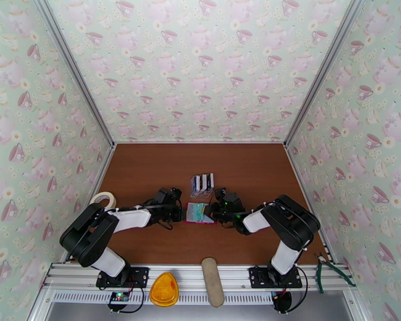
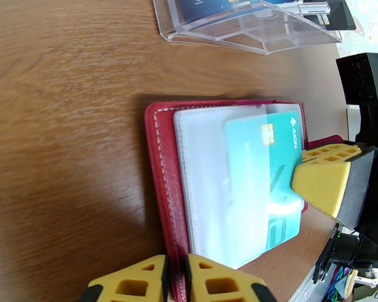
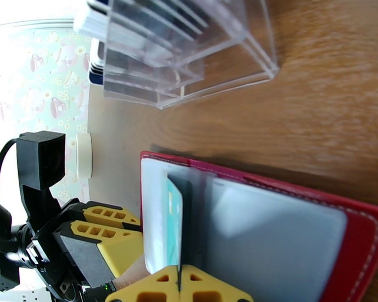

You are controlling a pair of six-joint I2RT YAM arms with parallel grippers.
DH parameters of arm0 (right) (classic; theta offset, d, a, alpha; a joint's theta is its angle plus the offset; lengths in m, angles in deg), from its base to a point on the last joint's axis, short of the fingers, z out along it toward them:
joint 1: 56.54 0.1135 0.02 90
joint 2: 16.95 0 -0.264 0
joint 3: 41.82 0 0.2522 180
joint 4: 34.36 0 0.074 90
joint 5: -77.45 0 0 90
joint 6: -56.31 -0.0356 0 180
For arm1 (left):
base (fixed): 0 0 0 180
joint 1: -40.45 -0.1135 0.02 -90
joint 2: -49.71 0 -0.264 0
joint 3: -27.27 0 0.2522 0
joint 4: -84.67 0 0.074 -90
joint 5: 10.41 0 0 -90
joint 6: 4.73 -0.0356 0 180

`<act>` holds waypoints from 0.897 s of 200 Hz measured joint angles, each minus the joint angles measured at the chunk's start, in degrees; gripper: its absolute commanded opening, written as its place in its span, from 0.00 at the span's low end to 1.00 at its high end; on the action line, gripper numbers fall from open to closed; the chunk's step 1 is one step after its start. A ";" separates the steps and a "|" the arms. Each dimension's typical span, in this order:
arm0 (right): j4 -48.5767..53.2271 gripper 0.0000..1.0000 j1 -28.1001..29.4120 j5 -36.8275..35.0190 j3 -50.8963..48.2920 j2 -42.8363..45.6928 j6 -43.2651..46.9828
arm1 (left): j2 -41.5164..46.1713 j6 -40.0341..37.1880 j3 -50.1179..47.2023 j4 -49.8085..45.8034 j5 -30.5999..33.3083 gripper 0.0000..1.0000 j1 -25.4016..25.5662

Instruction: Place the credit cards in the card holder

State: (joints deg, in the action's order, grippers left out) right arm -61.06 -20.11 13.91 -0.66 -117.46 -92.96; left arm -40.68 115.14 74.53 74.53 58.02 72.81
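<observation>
Open on the brown surface (image 2: 63,122), the red leather-like card holder (image 2: 161,187) (left tool (image 2: 175,280) pinching its edge) pockets a teal card (image 2: 285,162), pinched by the right tool (image 3: 180,280). A clear plastic stand (image 2: 249,36) just beside it holds dark credit cards (image 2: 342,18).

Teacup-patterned walls (image 1: 200,65) around brown wooden table (image 1: 147,172)

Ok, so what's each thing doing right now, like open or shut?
wallet: open, flat on the table.
teal card: partly slid under a clear sleeve.
stand: holding cards in its slots.
left fingers: shut on the wallet's edge.
right fingers: shut on the teal card.
</observation>
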 measured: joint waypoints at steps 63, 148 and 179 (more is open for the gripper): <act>18.49 0.30 1.95 -4.92 6.16 4.31 4.57 | 0.13 0.22 -0.39 0.70 0.00 0.19 0.07; 41.29 0.29 6.08 -14.47 17.09 4.50 11.56 | 0.13 1.25 -0.52 1.14 -0.02 0.18 0.50; 45.05 0.29 7.41 -16.37 19.71 3.72 12.68 | 0.13 1.27 -0.52 1.16 -0.02 0.18 0.63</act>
State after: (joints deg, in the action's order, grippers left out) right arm -16.02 -12.70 -2.46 19.05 -113.74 -80.28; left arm -40.55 116.41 74.00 75.69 58.00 73.45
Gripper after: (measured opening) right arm 0.288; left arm 0.182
